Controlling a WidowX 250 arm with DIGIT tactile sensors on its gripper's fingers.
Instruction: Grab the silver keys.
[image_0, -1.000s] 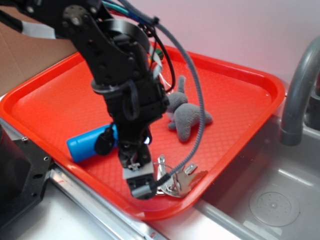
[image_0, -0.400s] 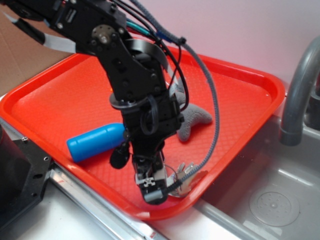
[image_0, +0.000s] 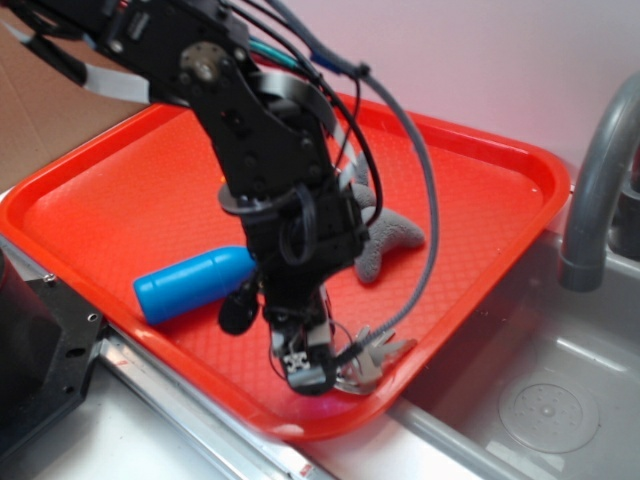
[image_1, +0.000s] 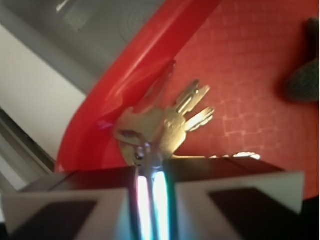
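Note:
The silver keys (image_0: 372, 358) lie at the near right corner of the red tray (image_0: 480, 160). In the wrist view the bunch of keys (image_1: 165, 125) fans out just beyond my fingertips, against the tray's rim. My gripper (image_0: 305, 372) points down at the tray and is shut. Its jaws stand almost together, pinching a thin metal part of the keys, seemingly the wire ring (image_1: 148, 162). The gripper shows in the wrist view (image_1: 149, 200) too.
A blue bottle (image_0: 192, 284) lies on the tray to my left. A grey plush toy (image_0: 385, 240) lies behind the arm. A metal sink (image_0: 530, 400) and a grey faucet (image_0: 595, 180) are to the right. A black block (image_0: 40, 350) stands at the near left.
The gripper moved right along the tray's near edge and came down on the keys, closing on them. The keys stayed about where they were.

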